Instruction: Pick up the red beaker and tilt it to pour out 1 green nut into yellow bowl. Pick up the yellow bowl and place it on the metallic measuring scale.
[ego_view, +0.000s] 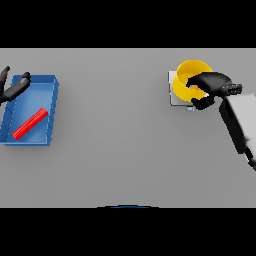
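We judge the task near done: yellow bowl (187, 80) on scale (173, 95) | right robot hand (212, 86) grasping its rim, release left | left robot hand (12, 87) relaxed, empty.

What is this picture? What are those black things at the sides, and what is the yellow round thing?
You are looking down at a grey table through the eyes of a robot, from its head. The black things are its two hands.

The right hand, on a white and grey arm, has its fingers curled round the rim of the yellow bowl. The bowl sits on a small metallic scale, which is for weighing; only its edge peeks out underneath.

The left hand is at the far side, over the corner of a blue tray, with its fingers relaxed, holding nothing. Inside the tray lies the red beaker, tipped on its side. I cannot see any green nut from here.
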